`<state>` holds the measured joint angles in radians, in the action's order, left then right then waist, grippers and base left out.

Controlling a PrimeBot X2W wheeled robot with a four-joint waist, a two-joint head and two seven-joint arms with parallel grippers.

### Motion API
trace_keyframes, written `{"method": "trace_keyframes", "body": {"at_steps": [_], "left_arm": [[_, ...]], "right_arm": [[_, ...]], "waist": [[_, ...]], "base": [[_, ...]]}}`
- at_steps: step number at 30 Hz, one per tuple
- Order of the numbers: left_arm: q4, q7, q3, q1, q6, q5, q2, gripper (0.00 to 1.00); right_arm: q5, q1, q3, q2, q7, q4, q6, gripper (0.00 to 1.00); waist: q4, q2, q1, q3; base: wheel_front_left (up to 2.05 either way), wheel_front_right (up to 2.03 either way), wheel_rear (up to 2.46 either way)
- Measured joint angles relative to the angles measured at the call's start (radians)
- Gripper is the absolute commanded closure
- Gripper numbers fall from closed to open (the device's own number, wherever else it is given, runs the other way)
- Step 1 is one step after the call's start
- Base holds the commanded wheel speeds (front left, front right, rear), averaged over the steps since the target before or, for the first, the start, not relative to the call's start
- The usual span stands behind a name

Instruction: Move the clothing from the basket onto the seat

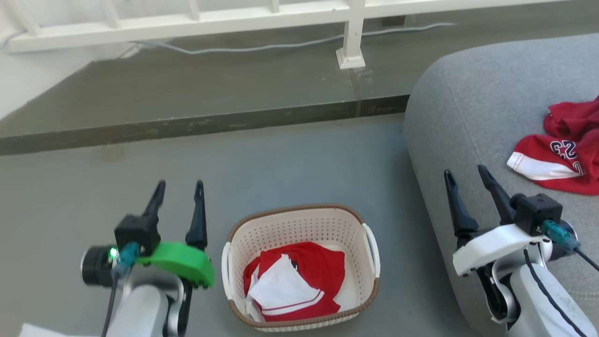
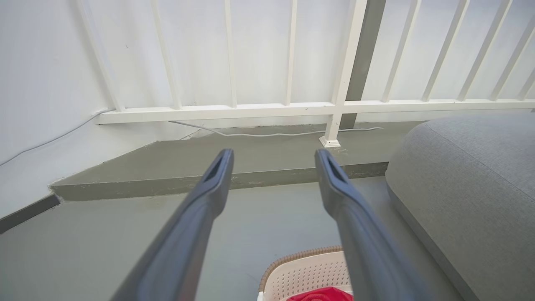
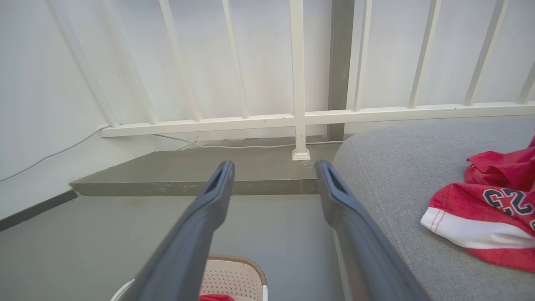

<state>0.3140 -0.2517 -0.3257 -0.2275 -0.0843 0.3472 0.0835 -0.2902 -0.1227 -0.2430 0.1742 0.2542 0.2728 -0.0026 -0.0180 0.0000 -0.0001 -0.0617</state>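
The cream basket (image 1: 355, 224) with a brown rim stands on the grey floor, between my two arms. Inside it lies a red garment with a large white panel (image 1: 295, 283). A second red garment with dark lettering (image 1: 561, 154) rests on the grey seat (image 1: 472, 103) at the right. My left gripper (image 1: 180, 187) is open, left of the basket and above the floor, with nothing between its fingers. Over the seat's front edge my right gripper (image 1: 465, 174) is open and empty too. The basket's rim (image 2: 292, 256) and the seat (image 2: 472, 184) show in the left wrist view; the lettered garment (image 3: 489, 213) shows in the right wrist view.
A raised concrete step (image 1: 196, 93) runs across the back, carrying a white railing (image 1: 187, 23) and its post (image 1: 352, 44). A pale cable (image 1: 281, 46) lies along the step. Bare grey floor (image 1: 290, 159) stretches between the step and the basket.
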Motion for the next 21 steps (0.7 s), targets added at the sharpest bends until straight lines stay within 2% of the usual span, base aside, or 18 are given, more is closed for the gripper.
{"method": "trace_keyframes", "body": {"at_steps": [8,21], "left_arm": [[-0.062,0.0,0.002,0.106,-0.012,0.0,0.004,0.0],[-0.162,0.014,0.008,0.178,-0.015,-0.002,0.018,0.0]], "right_arm": [[-0.003,0.035,0.002,0.007,-0.009,-0.006,-0.008,0.0],[-0.007,0.05,0.002,0.009,-0.026,-0.038,-0.01,0.0]], "waist": [[0.005,0.0,0.0,0.038],[0.008,0.0,0.0,0.036]], "base": [[0.0,0.0,0.0],[0.0,0.0,0.0]]}}
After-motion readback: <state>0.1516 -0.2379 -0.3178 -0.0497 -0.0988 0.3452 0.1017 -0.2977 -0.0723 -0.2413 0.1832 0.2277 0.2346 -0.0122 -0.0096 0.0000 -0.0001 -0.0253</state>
